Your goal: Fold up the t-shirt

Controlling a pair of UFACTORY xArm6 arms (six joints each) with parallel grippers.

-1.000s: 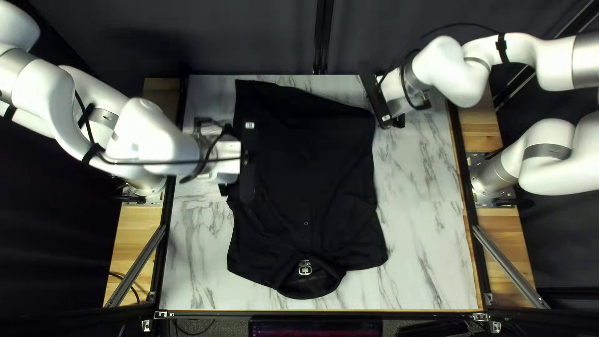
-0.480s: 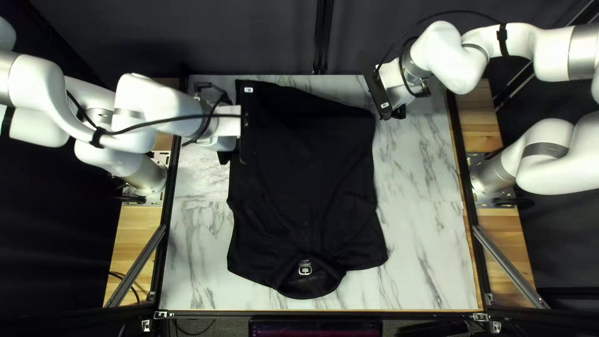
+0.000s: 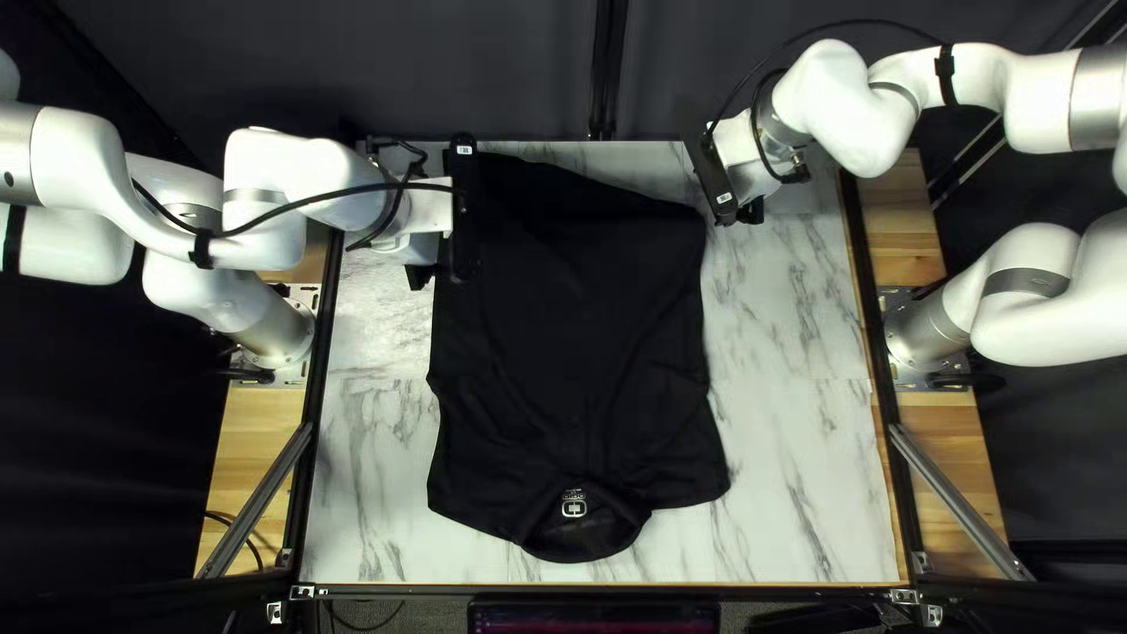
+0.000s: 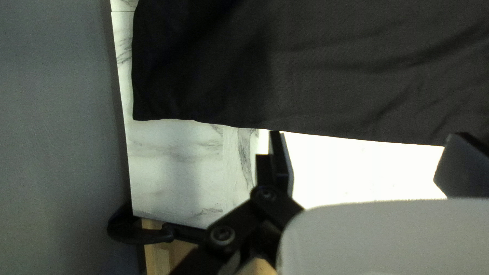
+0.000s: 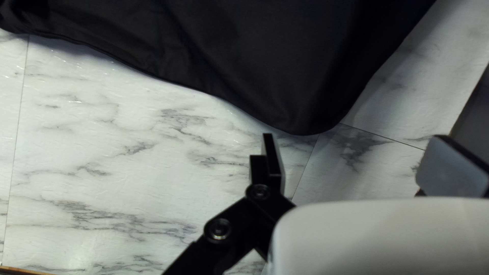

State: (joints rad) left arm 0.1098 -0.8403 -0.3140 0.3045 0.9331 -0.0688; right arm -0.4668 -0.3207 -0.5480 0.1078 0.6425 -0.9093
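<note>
With left gripper (image 4: 368,135) and right gripper (image 5: 355,136) spread wide, avoid losing far corners of t-shirt (image 3: 587,329) through closing after shallow reach.

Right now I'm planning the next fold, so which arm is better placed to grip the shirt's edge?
Left, I'd judge: in its wrist view the shirt's edge runs close by both fingertips of the open left gripper. The right gripper, also open, faces a rounded corner off to one side.
</note>
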